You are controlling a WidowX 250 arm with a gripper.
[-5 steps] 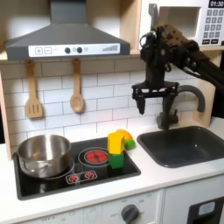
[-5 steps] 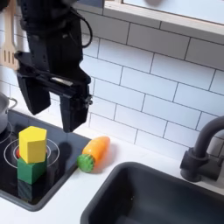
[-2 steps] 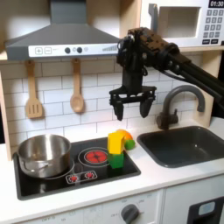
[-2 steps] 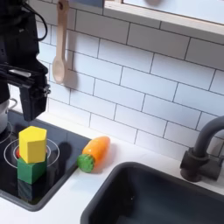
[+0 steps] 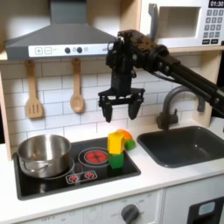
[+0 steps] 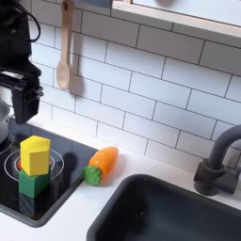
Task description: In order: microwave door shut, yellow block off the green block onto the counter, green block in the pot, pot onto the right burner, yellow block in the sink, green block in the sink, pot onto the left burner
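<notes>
Gripper (image 5: pixel 120 106) hangs with fingers spread wide, holding nothing, clear air beneath it. Directly below it the yellow block (image 5: pixel 115 141) sits stacked on the green block (image 5: pixel 116 160), at the cooktop's (image 5: pixel 52 183) edge toward the first exterior view's right. Below the gripper, toward that view's left, the pot (image 5: pixel 44 153) stands on a burner; no contents seen. The sink (image 5: pixel 185 145), lower toward the first exterior view's right, holds nothing visible. The microwave door (image 5: pixel 178 22) appears shut.

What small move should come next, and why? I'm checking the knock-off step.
Probably lower the gripper beside the yellow block, then push sideways. The microwave door looks shut, the yellow block sits on the green block, and the open gripper hangs above them.
</notes>
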